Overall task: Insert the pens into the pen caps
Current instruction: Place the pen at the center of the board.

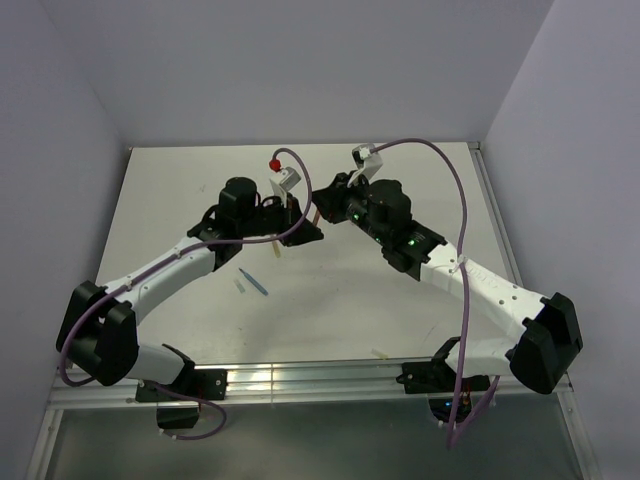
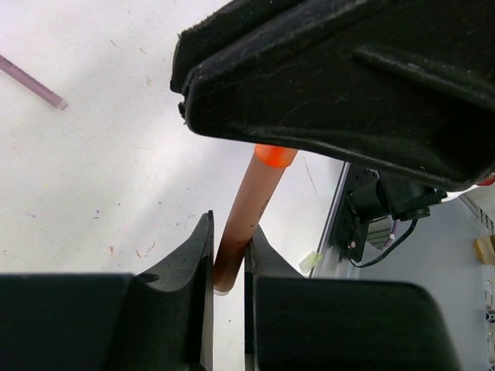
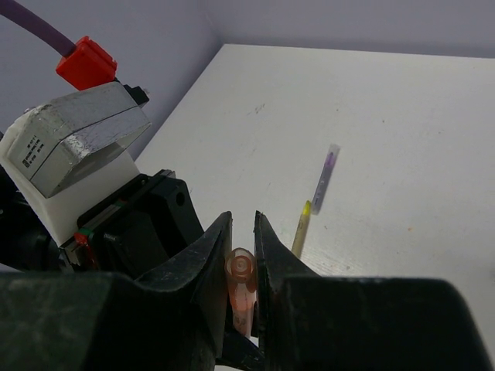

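In the top view both grippers meet over the table's middle. My left gripper (image 1: 300,228) (image 2: 230,224) is shut on an orange pen (image 2: 249,205), held off the table. The pen's far end sits in an orange pen cap (image 2: 274,156) (image 3: 242,282). My right gripper (image 1: 322,206) (image 3: 243,220) is shut on that cap; its black fingers (image 2: 348,85) fill the top of the left wrist view. A yellow pen (image 3: 300,228) (image 1: 276,248) and a grey-purple pen (image 3: 326,178) (image 2: 31,81) lie on the table. A blue pen (image 1: 256,283) lies beside a pale cap (image 1: 240,286).
A yellow-green cap (image 2: 311,261) lies by the metal rail at the table's edge (image 2: 340,209); a small pale piece (image 1: 380,352) shows near the front edge. The left arm's wrist camera block (image 3: 77,147) with a red plug (image 3: 85,62) is close to my right gripper. Purple-grey walls enclose the table.
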